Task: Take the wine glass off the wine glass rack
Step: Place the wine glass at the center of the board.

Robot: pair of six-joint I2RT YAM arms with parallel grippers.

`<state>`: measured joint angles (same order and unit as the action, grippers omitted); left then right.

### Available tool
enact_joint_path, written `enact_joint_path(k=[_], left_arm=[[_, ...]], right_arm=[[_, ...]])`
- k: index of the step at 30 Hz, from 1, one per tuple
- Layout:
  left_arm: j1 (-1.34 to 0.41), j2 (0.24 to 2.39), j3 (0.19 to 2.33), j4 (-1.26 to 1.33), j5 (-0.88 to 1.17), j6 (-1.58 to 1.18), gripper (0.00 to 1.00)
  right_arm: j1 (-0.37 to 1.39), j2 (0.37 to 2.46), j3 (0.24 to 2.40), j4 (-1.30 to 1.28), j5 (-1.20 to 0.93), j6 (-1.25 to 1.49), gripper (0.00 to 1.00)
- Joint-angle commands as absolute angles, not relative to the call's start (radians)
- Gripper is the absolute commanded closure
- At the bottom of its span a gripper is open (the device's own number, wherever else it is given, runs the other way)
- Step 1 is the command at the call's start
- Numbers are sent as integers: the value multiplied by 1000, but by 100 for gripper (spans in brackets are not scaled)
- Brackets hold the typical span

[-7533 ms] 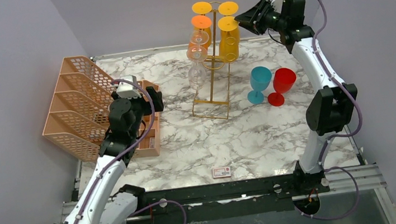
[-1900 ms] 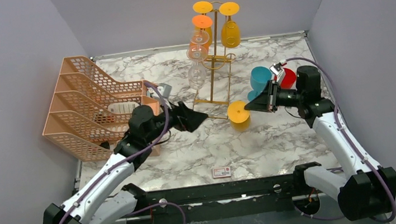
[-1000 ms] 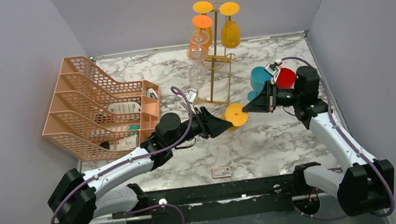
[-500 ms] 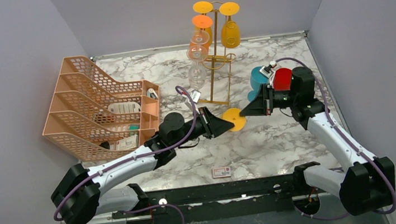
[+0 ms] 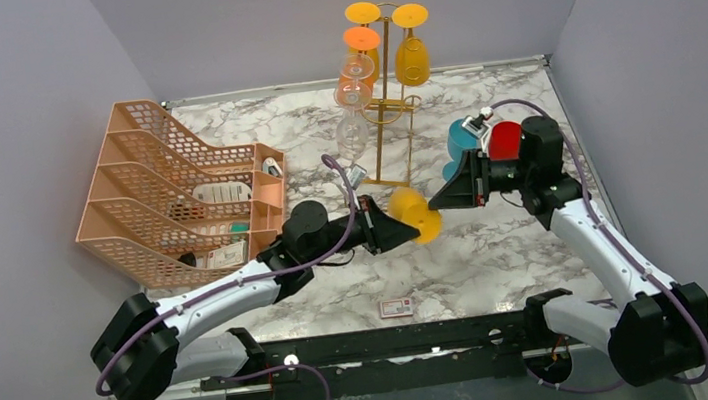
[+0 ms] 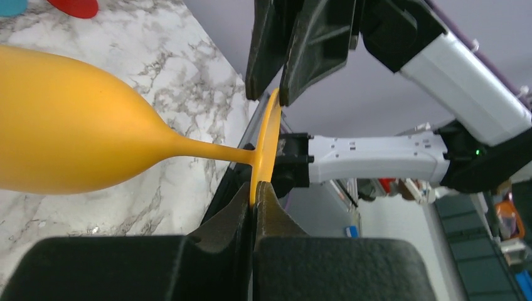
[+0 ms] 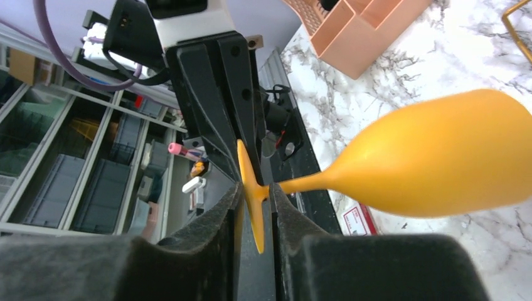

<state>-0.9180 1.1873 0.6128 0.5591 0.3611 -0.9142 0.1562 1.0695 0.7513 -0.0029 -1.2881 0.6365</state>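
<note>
Backing the slightly parted right gripper (image 7: 256,188) toward three o'clock looks safe: the left gripper (image 6: 253,191) pinches the yellow wine glass (image 6: 69,135) by its foot.

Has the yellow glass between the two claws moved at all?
Yes. The glass came off the top of the rack, down and nearer, to just in front of its foot.

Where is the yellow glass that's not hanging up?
In the top view the yellow wine glass is mid-table, just in front of the gold rack, its foot pinched by the left gripper, the right gripper facing it.
</note>
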Motion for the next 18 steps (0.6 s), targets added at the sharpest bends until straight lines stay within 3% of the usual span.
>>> enact_joint_path(k=[1,6,14,18], left_arm=[[-928,1139,589,571,501,-798,100],[-928,1119,576,535,581,-708,100],[-929,1105,685,71,664,-267,100],[-928,1039,649,28,703,-104,100]], right_arm=[[163,1040,797,-31,-1295,597,73],[163,1052,815,-87,-1229,568,59],[162,1074,863,-243,-978,508,47],[162,1092,864,-259,-948,511,45]])
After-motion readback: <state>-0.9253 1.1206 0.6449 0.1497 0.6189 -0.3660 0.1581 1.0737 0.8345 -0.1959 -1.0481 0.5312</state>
